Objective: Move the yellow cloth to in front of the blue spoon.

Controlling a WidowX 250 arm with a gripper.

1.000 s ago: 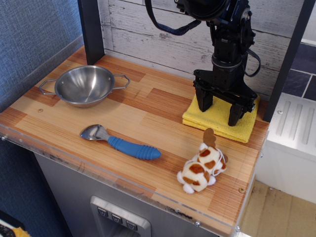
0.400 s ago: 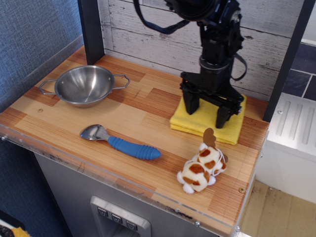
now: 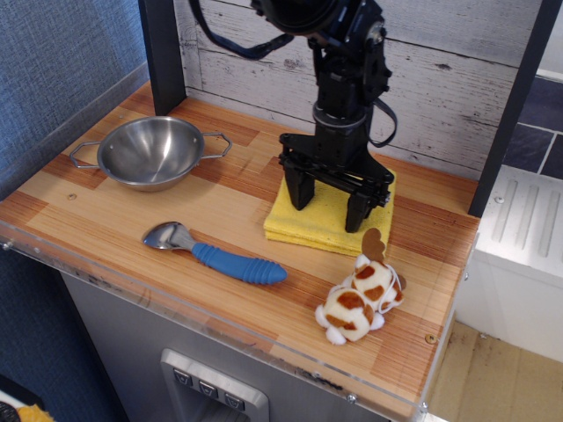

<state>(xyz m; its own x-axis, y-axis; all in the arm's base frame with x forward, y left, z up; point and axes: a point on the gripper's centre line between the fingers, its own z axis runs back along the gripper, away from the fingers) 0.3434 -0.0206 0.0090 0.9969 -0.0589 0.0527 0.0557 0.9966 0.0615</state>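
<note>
Right now your gripper sits on the cloth, jaws spread apart, both tips pressed down onto the yellow fabric, one near its left edge, one near its right. You've got the cloth flat on the table, up and to the right of the spoon, close to the spoon's blue handle tip but not touching it. Spoon lies with its metal end pointing left, handle to the right. Bowl is well left of the cloth, behind the spoon. Plush dog is just in front of the cloth's right corner, right of the spoon handle.
</note>
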